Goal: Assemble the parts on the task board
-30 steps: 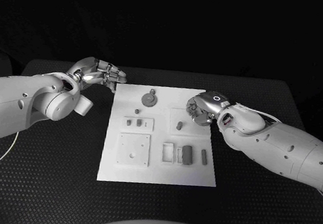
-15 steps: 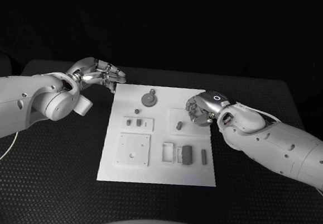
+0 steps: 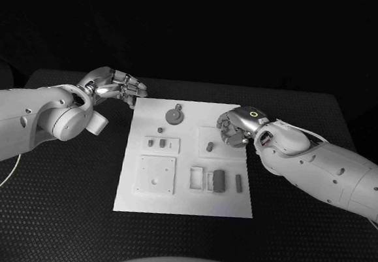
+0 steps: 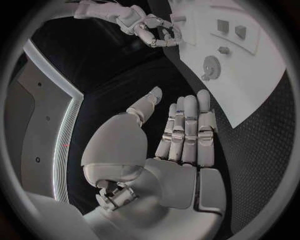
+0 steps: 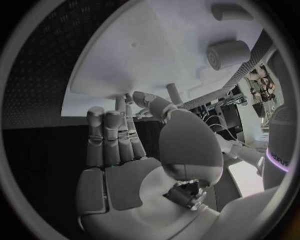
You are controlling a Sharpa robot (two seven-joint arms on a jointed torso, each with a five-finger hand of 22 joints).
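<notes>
With the left hand [image 3: 117,86] and right hand [image 3: 235,128] both released and empty, pinch the small, rigid, likely light grey peg [image 3: 210,146] at the white flat task board [image 3: 226,202]'s 2 o'clock by its sides.

No words, labels, brand names or numbers can be read anywhere in these views. The only hint of lettering is a few small dark marks beside the glowing ring on the rounded body at the right edge, seen in the right wrist view, too cut off and small to read.
</notes>
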